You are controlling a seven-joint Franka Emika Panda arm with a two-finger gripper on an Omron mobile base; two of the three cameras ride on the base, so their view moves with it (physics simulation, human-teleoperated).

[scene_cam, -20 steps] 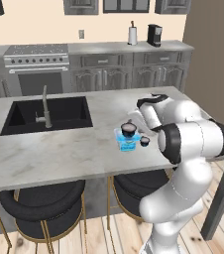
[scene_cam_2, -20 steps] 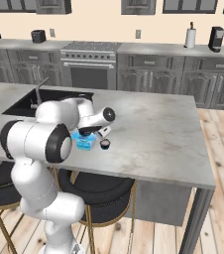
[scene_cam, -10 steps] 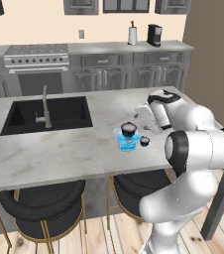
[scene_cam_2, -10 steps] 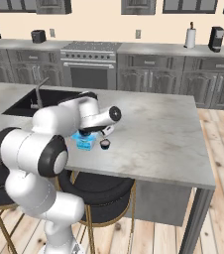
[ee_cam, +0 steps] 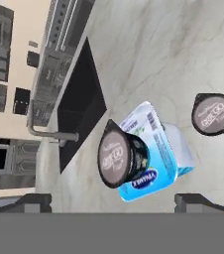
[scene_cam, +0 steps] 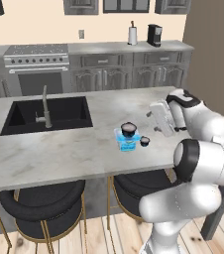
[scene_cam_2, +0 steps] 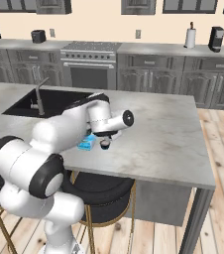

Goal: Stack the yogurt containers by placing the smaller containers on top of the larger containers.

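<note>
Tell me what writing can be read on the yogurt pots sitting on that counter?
Larger dark cup, standing on the blue tub: pale print on its lid, roughly "GREGO", the smaller print too blurred to read.
Small dark cup, on the counter beside the tub: similar lid print, also roughly "GREGO", the smaller print too blurred to read.
Blue tub: a dark blue logo patch and lines of small text on its side, the logo only partly readable, the small text unreadable.

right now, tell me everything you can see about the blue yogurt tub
The blue tub is a flat, squarish container of translucent light-blue plastic with a pale lid and printed label, including a dark blue logo on its side. It lies flat on the marble island counter, to the right of the black sink and near the front edge. The larger dark cup sits on its lid toward one end, leaving the rest bare. The tiny dark cup stands apart on the counter beside it. The gripper does not touch it.
</note>
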